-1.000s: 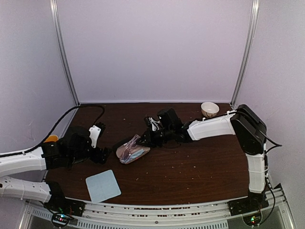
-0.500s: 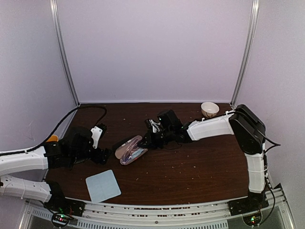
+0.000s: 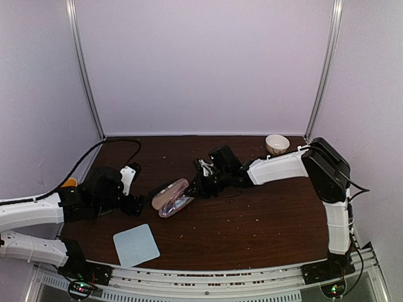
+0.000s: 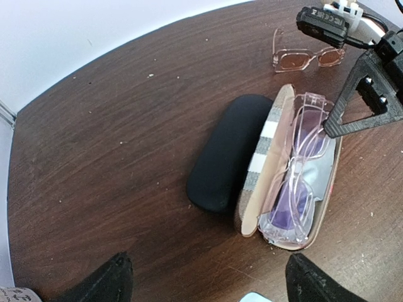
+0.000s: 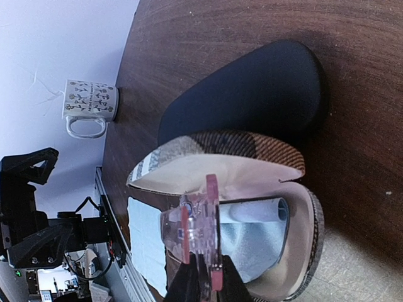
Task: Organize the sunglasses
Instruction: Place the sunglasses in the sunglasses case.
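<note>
**Right gripper pinches glasses inside the open case**

The open case lies on the brown table with its plaid lid tipped back. 1 pair of sunglasses, with a clear pinkish frame and purple-tinted lenses, lies folded inside it on a pale grey cloth.

The right gripper reaches down into one end of the open case. Its 2 fingers are pressed together on the frame at that end, and in the right wrist view the pink plastic stands up from between the fingertips.

The left gripper hovers on the opposite side of the open case. Its fingers are spread wide with nothing between them, and it touches nothing.

A black case, closed, lies against the outer side of the open case's lid. A second pair, with orange-tinted lenses, sits on the table apart from the open case, past the end where the right gripper works.

A patterned mug stands beyond the black case from the open case, at the table's edge. A light blue cloth lies near the open case, toward the arm bases. A small bowl is well apart from it, at the back right.
</note>
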